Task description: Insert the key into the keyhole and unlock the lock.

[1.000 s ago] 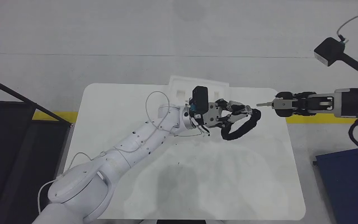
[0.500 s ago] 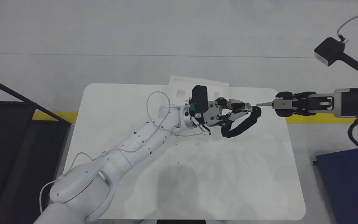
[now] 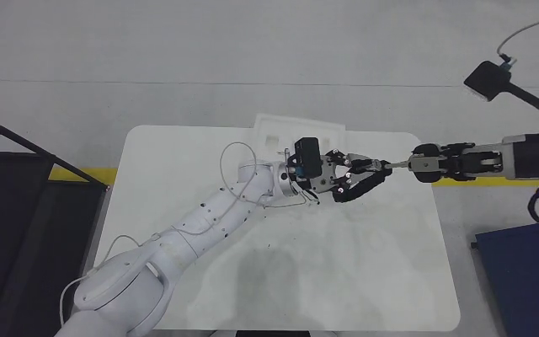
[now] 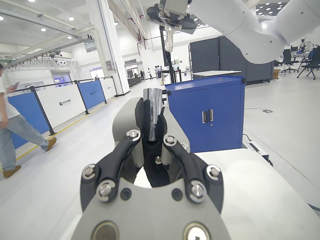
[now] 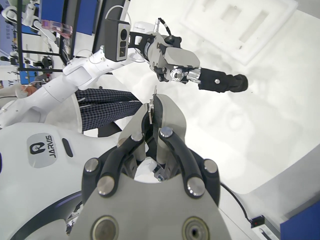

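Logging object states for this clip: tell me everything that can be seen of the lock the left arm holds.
The lock is a cable lock: a shiny chrome cylinder with a keyhole face, joined to a thick black cable. It is held above the white table, lying roughly level, clamped at the chrome end by the left tool. The keyhole points toward the key, which is near but apart from it, not yet inserted.
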{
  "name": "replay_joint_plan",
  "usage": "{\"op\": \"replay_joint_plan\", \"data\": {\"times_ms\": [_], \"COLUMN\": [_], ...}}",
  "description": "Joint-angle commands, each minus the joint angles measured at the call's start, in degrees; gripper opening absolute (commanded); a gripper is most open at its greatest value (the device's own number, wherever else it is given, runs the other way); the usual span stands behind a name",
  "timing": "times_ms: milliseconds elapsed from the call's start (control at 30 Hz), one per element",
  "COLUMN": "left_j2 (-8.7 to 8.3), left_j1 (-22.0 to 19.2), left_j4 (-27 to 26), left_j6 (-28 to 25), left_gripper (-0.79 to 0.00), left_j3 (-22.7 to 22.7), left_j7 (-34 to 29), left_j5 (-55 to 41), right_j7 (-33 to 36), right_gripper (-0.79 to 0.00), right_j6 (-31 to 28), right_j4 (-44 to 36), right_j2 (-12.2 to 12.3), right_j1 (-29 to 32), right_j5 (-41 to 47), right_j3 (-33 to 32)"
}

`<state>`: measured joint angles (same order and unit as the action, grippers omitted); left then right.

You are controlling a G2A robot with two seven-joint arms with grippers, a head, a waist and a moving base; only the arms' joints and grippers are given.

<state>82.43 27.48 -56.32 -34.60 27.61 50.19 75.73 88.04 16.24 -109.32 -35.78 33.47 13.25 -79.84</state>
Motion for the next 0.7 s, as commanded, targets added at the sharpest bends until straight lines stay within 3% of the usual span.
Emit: {"op": "replay_joint_plan", "data": {"times_ms": [0,433,667], "left_j2": [0.06,0.95,1.45], "left_j1": [0.39,2.35,3.0], "left_j4": [-0.56,-1.54,-1.87], "left_j6": [0.29,1.17,1.52], "left_gripper": [-0.785,-0.785,-0.785], "left_j3": [0.37,2.27,3.16], "left_j7": [0.03,-1.84,-2.0], "left_j5": [0.7,3.44,4.88], "right_j7": [-0.04,-0.54,-4.08], "right_gripper": [-0.785,-0.785,-0.785], "right_j6": [0.05,0.56,4.09], "right_j4": [-0.09,2.39,2.8], "right_j2": [0.81,5.87,8.62], "right_j1": [-2.1,-12.81,-16.08], "right_j5": [-0.98,2.39,6.12], "right_j3": [2.17,15.72,21.67]}}
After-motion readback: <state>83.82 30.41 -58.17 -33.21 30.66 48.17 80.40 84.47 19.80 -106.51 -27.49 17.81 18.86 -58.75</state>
